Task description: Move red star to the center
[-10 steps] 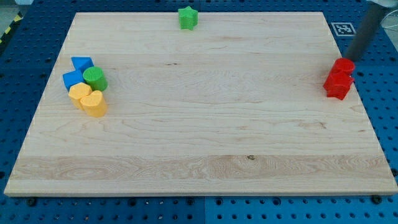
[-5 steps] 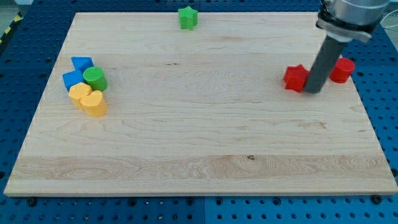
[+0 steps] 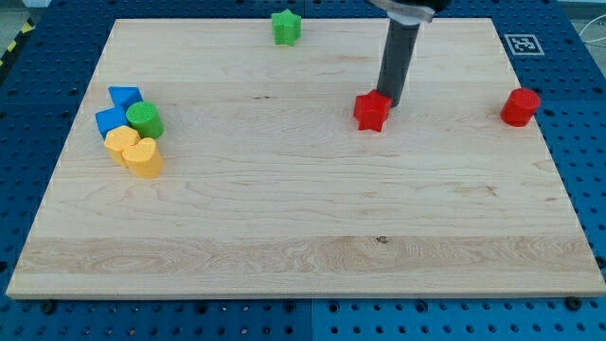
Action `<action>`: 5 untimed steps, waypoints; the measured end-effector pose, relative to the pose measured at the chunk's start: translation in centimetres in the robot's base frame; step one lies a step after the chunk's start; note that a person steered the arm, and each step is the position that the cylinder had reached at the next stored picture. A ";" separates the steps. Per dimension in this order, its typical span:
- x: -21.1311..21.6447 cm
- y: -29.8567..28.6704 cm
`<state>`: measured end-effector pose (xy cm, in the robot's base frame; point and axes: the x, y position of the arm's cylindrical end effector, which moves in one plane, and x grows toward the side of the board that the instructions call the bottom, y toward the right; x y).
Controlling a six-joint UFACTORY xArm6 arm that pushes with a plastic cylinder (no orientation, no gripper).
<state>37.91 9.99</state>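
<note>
The tip (image 3: 389,101) touched the upper right edge of the red star (image 3: 372,111), which had travelled leftward, well apart from the red cylinder (image 3: 520,107). The arm carried no jaws. The star lay right of the bench (image 3: 303,246) centre; further pushing appeared necessary.

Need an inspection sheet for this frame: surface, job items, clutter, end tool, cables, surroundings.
Surface: wooden board, flat, on a blue perforated base.
Job's things: red star, right of the board's centre and above it in the view.
Clutter: red cylinder near the view's right edge; green star at the top edge; at the view's left a tight cluster of two blue blocks, a green cylinder and two yellow blocks.
Grippers: no jaws; my tip sits against the red star's upper right side.
Cables: a thin white one at the view's top right corner.
Surroundings: printed marker tag at the board's top right corner.
</note>
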 end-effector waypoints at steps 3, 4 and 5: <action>2.3 -5.2; 3.0 -5.9; 5.8 -6.0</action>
